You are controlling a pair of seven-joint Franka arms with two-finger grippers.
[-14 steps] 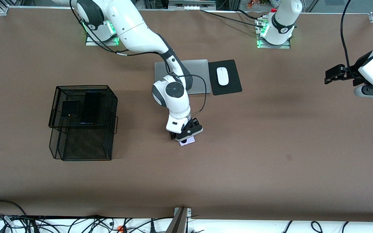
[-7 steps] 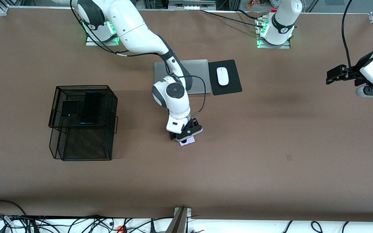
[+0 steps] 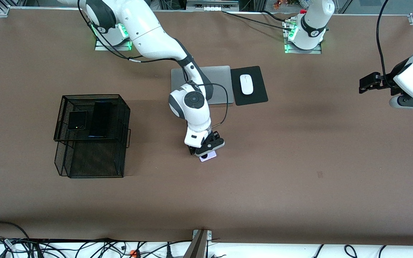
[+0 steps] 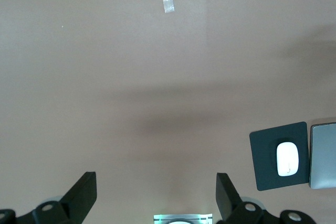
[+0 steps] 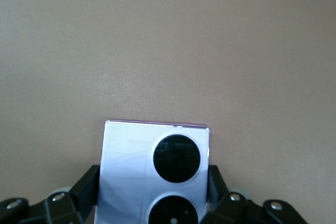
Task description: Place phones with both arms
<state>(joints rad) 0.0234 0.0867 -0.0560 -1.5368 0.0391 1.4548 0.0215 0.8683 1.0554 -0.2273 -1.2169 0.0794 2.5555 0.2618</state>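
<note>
Lilac phone (image 5: 155, 174) lies flat mid-table, right gripper (image 3: 206, 150) clamped across its side edges. Smooth, rigid, light, probably slippery: edges are the only hold. Left gripper (image 3: 368, 83) waits spread wide, off by its table end.

You see two white arms (image 3: 149, 32) with dark grey joint caps, black cables (image 3: 224, 107), black grippers and green-lit bases (image 3: 301, 44).

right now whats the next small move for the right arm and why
Probably lift straight up. The right gripper has its fingers against both sides of the lilac phone, which lies on the table. The other two phones already lie on the mesh rack.
</note>
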